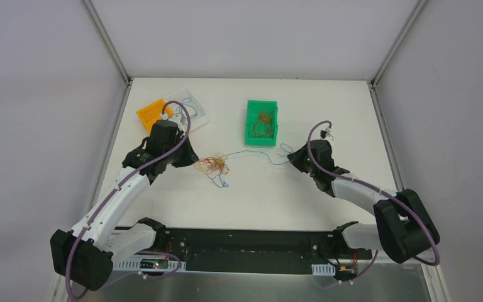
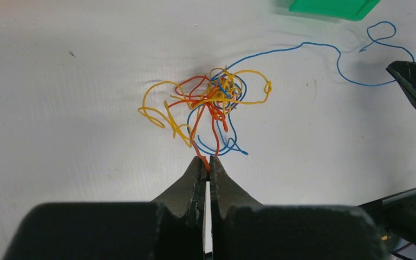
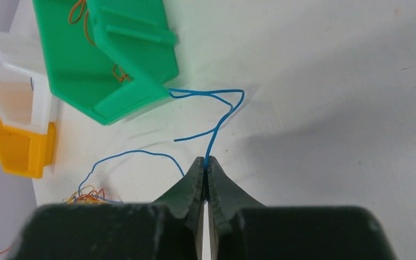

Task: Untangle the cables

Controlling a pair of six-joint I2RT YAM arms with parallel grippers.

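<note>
A tangle of thin orange, yellow and blue cables [image 1: 214,166] [image 2: 214,100] lies on the white table just right of my left gripper [image 1: 192,162]. In the left wrist view my left gripper [image 2: 206,161] is shut on an orange cable [image 2: 197,130] that runs out of the tangle. One long blue cable [image 1: 258,153] [image 2: 303,47] stretches from the tangle rightward to my right gripper [image 1: 291,157]. In the right wrist view my right gripper [image 3: 205,161] is shut on that blue cable [image 3: 216,127], whose far end loops beside the green bin.
A green bin [image 1: 261,123] [image 3: 105,65] holding several orange-brown wires stands at the back centre. An orange bin [image 1: 153,113] [image 3: 16,138] and a white tray [image 1: 192,108] sit at the back left. Grey walls bound the table on both sides.
</note>
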